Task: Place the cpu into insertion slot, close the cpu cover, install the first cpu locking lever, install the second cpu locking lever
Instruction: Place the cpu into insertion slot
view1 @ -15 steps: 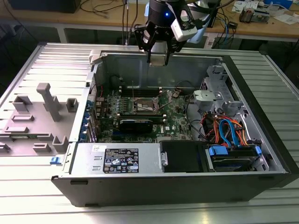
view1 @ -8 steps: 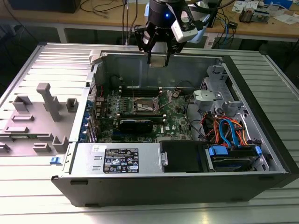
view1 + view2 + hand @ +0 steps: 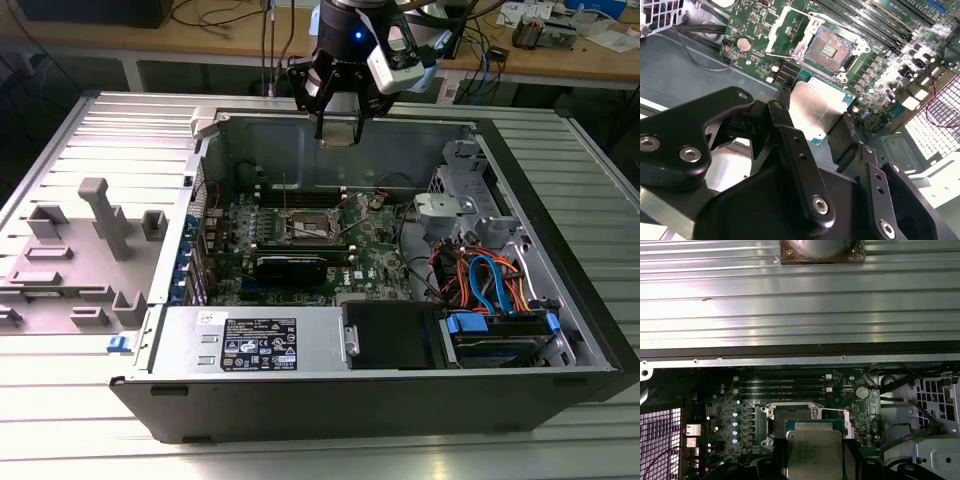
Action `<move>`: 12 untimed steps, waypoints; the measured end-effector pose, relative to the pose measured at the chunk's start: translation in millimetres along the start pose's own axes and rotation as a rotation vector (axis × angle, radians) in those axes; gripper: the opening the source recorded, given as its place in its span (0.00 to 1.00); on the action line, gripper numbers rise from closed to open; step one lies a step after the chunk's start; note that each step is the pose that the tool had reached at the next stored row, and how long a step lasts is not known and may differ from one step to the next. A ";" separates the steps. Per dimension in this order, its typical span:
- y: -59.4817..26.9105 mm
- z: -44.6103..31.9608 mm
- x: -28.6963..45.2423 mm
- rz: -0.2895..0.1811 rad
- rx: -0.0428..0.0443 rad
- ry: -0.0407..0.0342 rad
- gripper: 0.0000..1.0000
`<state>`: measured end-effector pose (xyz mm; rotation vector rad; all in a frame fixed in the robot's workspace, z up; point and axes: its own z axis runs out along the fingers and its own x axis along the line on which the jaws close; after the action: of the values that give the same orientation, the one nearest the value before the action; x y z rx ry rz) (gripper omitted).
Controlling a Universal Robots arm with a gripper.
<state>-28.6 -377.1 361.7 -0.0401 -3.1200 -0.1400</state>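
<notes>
While the hand [image 3: 338, 130] gripped the cpu [image 3: 817, 107] by its edges, the chip hung above the bare insertion slot [image 3: 832, 47], apart from it. Placing seemed the step in hand. Seating would call for level, square alignment.

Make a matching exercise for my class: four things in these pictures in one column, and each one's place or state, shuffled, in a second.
1 cpu
2 insertion slot
3 blue cables
4 grey fixture

A empty, contacts exposed
B gripped by the end effector
C outside the case
D inside the case, exterior view's right

Pairs: 1-B, 2-A, 3-D, 4-C
</notes>
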 end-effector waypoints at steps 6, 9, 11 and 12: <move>-0.2 0.0 0.0 0.000 0.0000 0.0000 0.54; -0.5 0.0 0.0 0.001 -0.0001 -0.0001 0.54; -0.6 0.1 0.0 0.007 -0.0001 -0.0006 0.54; -0.7 0.2 -0.1 0.014 -0.0001 -0.0013 0.54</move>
<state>-28.6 -377.7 361.4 -0.0627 -3.1203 -0.1399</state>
